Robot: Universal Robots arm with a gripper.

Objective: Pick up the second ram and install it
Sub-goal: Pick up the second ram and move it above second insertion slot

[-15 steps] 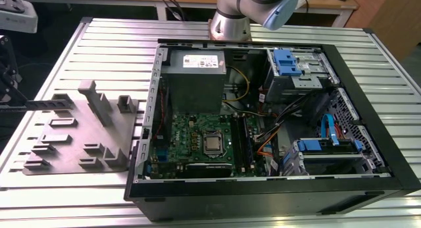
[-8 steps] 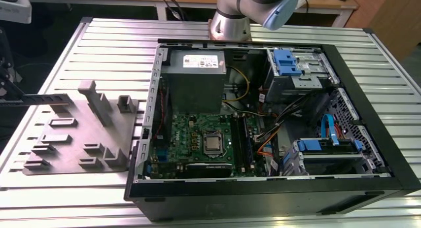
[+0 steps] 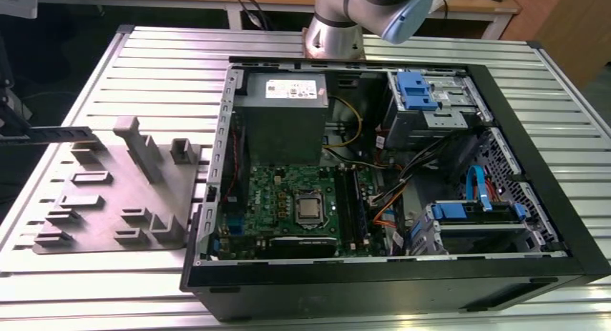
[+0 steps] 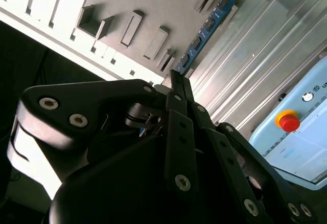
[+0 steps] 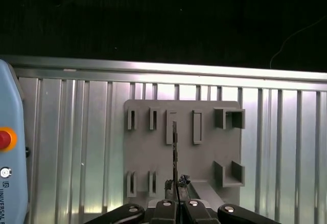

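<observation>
In both wrist views the black gripper [image 5: 176, 187] has its fingers pinched narrow on the memory stick [image 5: 175, 150], one thin flat strip. The first wrist view sees the stick edge-on as a dark line. The second wrist view shows its blue-green face with small chips, running out from the gripper [image 4: 176, 75] along the stick [image 4: 204, 29]. The stick hangs over the grey plate [image 5: 204, 152], a matte plastic slab lying near an edge of the ribbed metal table [image 5: 61, 132]. Whether its far end touches the plate I cannot tell. On the plate I count six narrow upright slots and two boxy brackets. Beside the plate lies one pale blue control pendant [image 5: 10, 173] with one red button [image 5: 4, 139]. The exterior view takes in one open black computer case [image 3: 534, 202] in the middle of the table, with a green board [image 3: 286, 195] on its floor and the plate [image 3: 105, 202] just beside it, on the exterior view's left.
</observation>
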